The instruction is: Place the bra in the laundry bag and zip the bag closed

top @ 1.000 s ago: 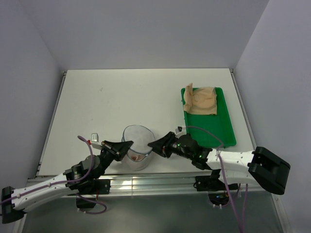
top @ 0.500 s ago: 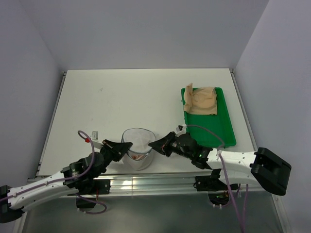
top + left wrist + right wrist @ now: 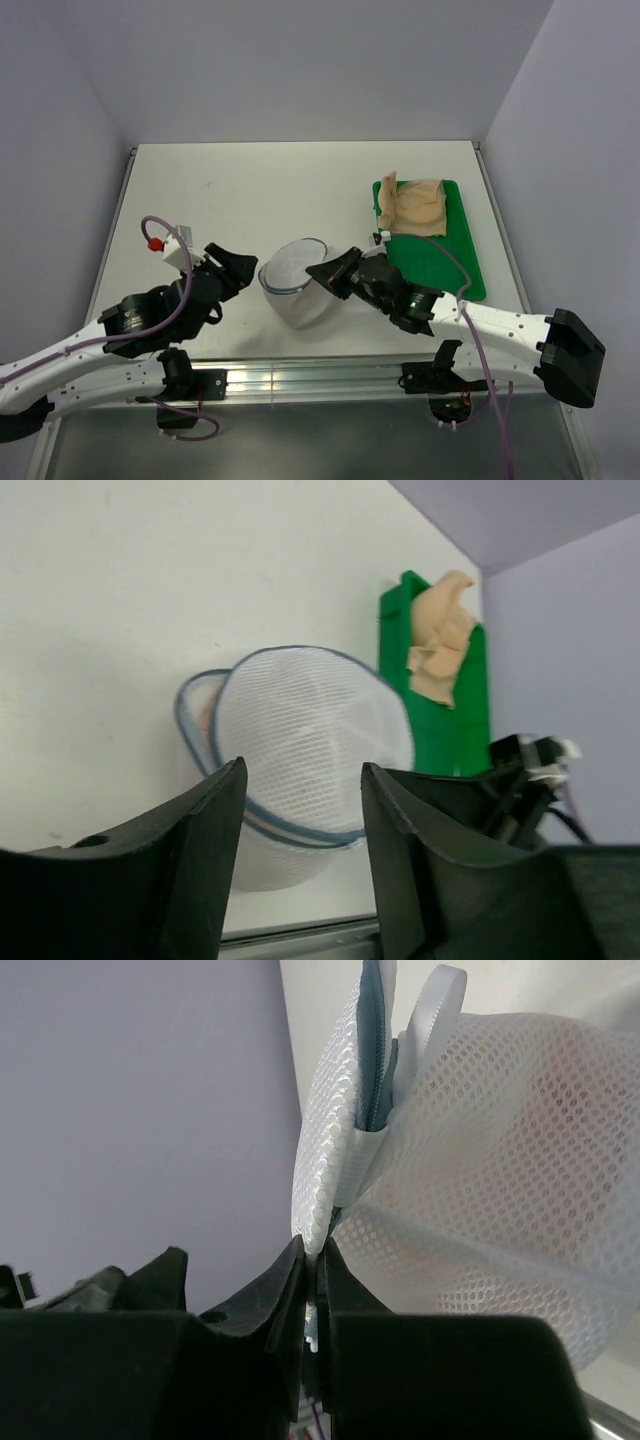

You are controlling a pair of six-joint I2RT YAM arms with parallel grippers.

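Observation:
The laundry bag point(image 3: 296, 287) is a white mesh dome with a grey zip rim. It sits tilted near the table's front middle. A faint pink tint of the bra point(image 3: 203, 712) shows between its two halves and through the mesh point(image 3: 490, 1200). My right gripper point(image 3: 326, 272) is shut on the bag's rim edge point(image 3: 330, 1200), on the bag's right side. My left gripper point(image 3: 236, 266) is open and empty, a short way left of the bag. In the left wrist view the bag point(image 3: 310, 735) lies beyond the spread fingers point(image 3: 205, 850).
A green tray point(image 3: 445, 270) lies at the right with a darker tan-beige garment point(image 3: 412, 205) on its far end. It also shows in the left wrist view point(image 3: 440, 645). The table's metal front rail runs just behind the arms.
The left gripper has let go of the bag's rim and drawn back to the left, arm raised. The right gripper has pulled the bag up and away from the front edge, tilting it.

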